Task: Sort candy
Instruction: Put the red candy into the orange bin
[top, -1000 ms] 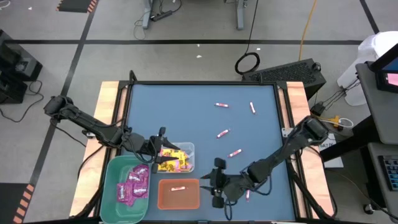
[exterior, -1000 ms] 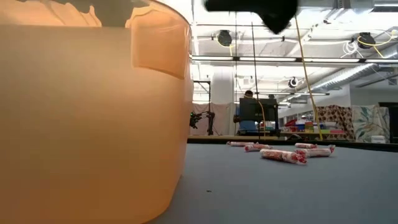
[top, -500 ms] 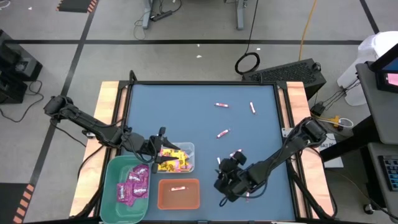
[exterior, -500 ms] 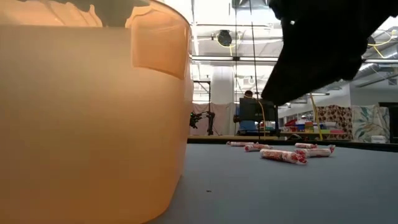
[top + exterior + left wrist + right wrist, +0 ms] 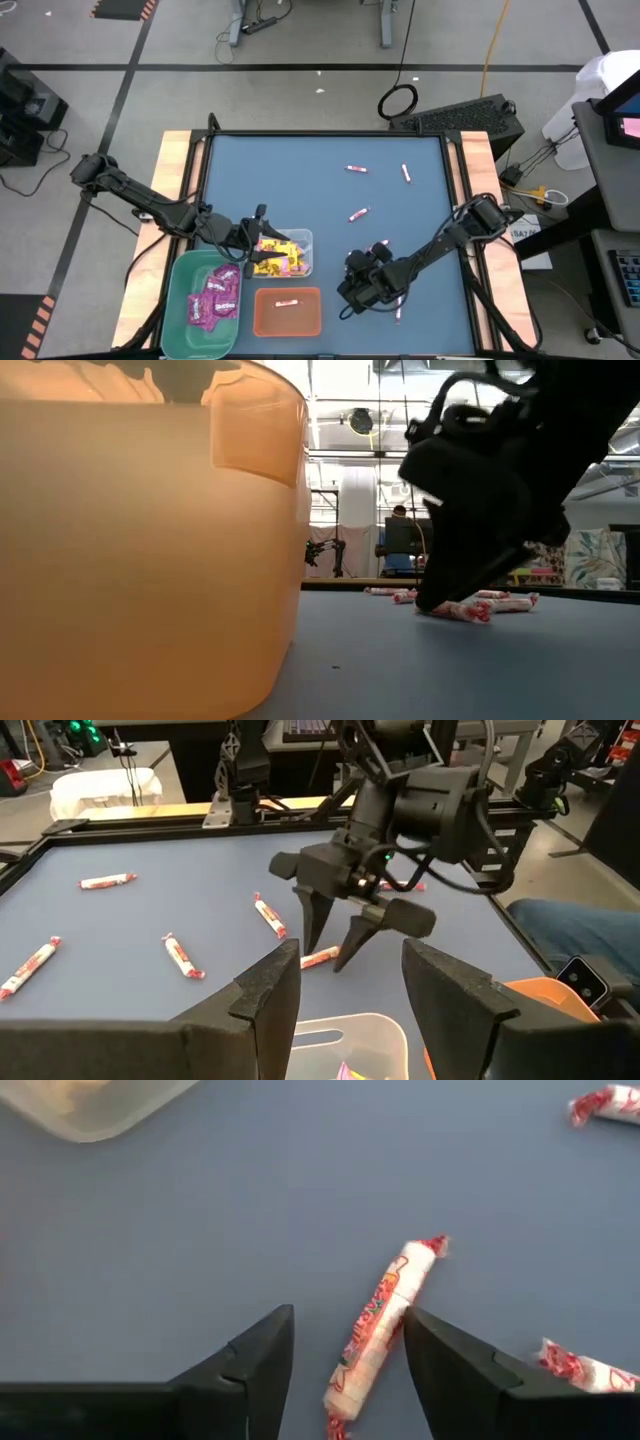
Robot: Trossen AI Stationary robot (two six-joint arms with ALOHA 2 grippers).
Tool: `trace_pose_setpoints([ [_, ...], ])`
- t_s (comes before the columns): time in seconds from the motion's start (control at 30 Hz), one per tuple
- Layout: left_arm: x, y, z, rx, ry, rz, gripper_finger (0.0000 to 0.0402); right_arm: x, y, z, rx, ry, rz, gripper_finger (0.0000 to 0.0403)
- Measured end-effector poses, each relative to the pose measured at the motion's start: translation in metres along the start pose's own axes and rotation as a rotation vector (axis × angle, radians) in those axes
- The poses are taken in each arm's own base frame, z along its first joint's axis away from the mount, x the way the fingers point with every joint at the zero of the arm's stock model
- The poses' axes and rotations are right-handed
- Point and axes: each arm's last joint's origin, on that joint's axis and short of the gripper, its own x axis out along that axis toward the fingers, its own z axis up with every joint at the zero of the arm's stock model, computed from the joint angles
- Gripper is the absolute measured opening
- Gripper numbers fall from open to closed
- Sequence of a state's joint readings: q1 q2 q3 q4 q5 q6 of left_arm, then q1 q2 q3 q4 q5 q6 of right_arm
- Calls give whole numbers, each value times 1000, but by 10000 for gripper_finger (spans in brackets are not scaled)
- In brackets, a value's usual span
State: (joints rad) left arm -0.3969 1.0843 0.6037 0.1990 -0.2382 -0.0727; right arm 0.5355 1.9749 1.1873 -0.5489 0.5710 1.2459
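Note:
My right gripper point(image 5: 347, 1325) is open and tipped down just over the table, right of the orange bin point(image 5: 288, 312). A pink-and-white candy stick point(image 5: 378, 1320) lies flat on the table between its fingers, close beside one of them; I see no touch. The left wrist view shows the same stick point(image 5: 318, 957) under that gripper. My left gripper point(image 5: 350, 965) waits open over the clear bin point(image 5: 285, 252), which holds yellow packets point(image 5: 268, 262). Magenta packets point(image 5: 215, 295) fill the green bin point(image 5: 185, 310). One stick point(image 5: 287, 302) lies in the orange bin.
More candy sticks lie loose on the blue table: two at the far side point(image 5: 356, 169) point(image 5: 406, 173), one mid-table point(image 5: 358, 214), one by the right arm point(image 5: 398, 312). In the low view the orange bin point(image 5: 150, 540) fills the left half. The table's far left is bare.
My right gripper has come down from above the table, by the orange bin's right side, until it hangs just over the surface. It has rolled about its own line and tipped from nearly level to pointing steeply down, over a candy stick.

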Motion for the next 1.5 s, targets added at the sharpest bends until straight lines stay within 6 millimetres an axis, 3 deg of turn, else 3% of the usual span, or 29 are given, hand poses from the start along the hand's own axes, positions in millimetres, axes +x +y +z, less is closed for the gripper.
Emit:
trace_pose_setpoints([
  [0.47, 0, 0, 0, 0, 0, 1, 183, 6, -2, 4, 7, 11, -16, 150],
  [0.97, 0, 0, 0, 0, 0, 0, 183, 9, -8, -2, -2, 63, -13, 17],
  [1.13, 0, 0, 0, 0, -1, 0, 183, 7, -8, 0, -7, 68, -6, 20],
  [1.27, 0, 0, 0, -1, -1, 0, 183, -4, -6, 4, -52, 72, 25, 24],
  [1.5, 0, 0, -1, -42, 11, 0, 183, -50, 5, 28, -159, -96, 131, 22],
])
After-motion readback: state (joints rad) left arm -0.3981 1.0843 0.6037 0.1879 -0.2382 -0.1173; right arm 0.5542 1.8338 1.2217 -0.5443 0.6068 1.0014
